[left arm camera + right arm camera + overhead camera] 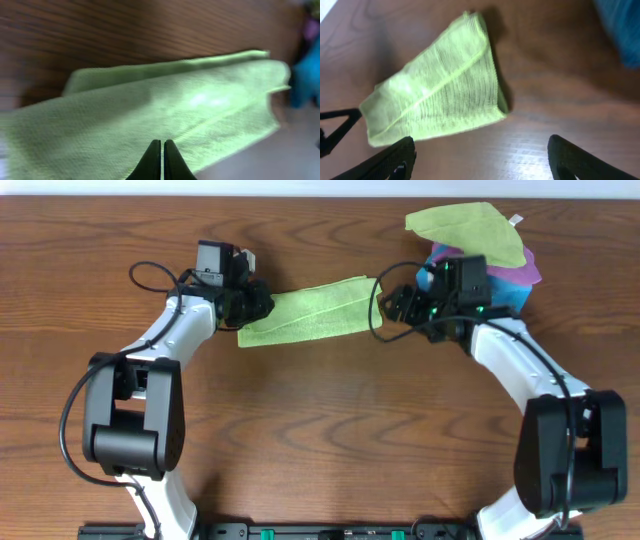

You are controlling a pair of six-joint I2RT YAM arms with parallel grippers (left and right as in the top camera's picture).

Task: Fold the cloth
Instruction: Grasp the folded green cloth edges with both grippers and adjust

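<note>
On the table (330,430), the cloth (305,313) lies between the left claw (262,305) and right claw (390,302), other cloths (480,240) heaped behind the right.

Two lime-green cloths (310,312) (468,230), one blue cloth (437,256), one purple cloth (528,272), two tools (262,305) (392,302), one wooden table (330,430).

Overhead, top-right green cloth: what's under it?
A purple cloth and a bright blue cloth stick out beneath its lower edge. How far they extend, or whether anything else lies below, is hidden by the green cloth and the right arm.
</note>
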